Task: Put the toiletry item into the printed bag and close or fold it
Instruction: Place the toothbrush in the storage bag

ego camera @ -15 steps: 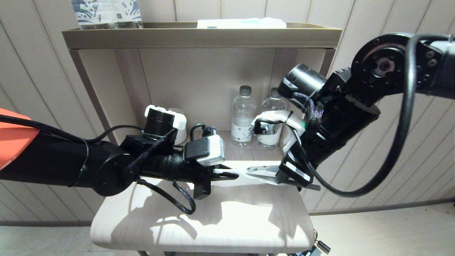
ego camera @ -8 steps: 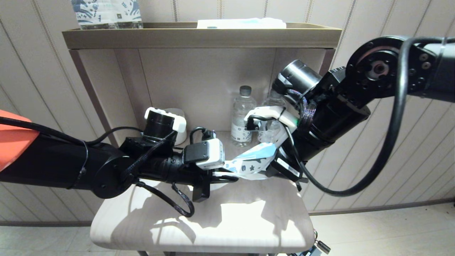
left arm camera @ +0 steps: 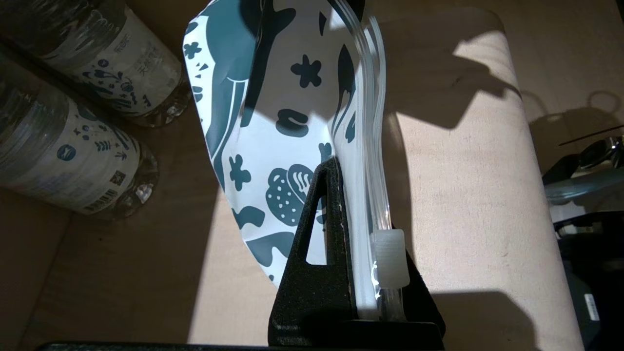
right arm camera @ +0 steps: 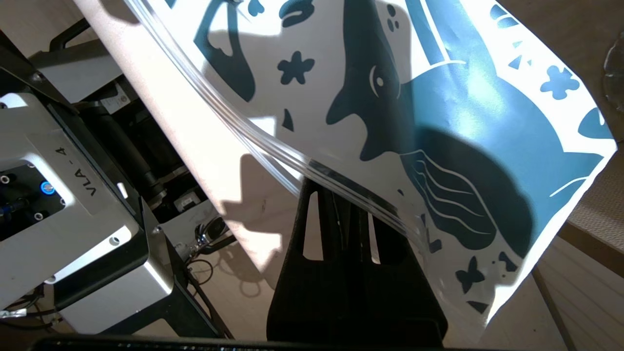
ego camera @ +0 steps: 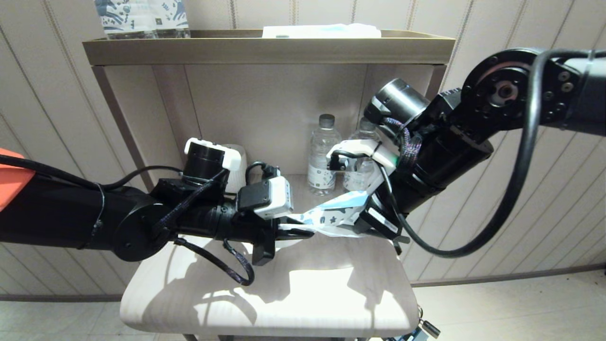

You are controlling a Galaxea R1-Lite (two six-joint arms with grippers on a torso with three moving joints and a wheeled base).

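The printed bag [ego camera: 331,215], white with blue floral print, hangs stretched between both grippers a little above the table [ego camera: 284,293]. My left gripper [ego camera: 303,232] is shut on the bag's zip edge, right beside the white slider [left arm camera: 390,256], with one black finger [left arm camera: 327,204] lying over the print [left arm camera: 282,122]. My right gripper [ego camera: 364,222] is shut on the opposite end, which sits higher. In the right wrist view the clear zip strip [right arm camera: 302,163] crosses over the closed gripper [right arm camera: 348,204] and the printed face [right arm camera: 438,122] spreads beyond it. The toothbrush is not visible in any view.
Two water bottles [ego camera: 323,156] [ego camera: 362,161] stand at the back of the shelf recess, right behind the bag. A white cup [ego camera: 239,163] stands behind my left wrist. Blue-and-white printed packs [ego camera: 142,16] and a flat white packet [ego camera: 322,31] sit on the top shelf.
The right gripper moved its end of the bag slightly at about the same height, and the printed face came into view. The left arm then drew slightly left, pulling the bag tauter.
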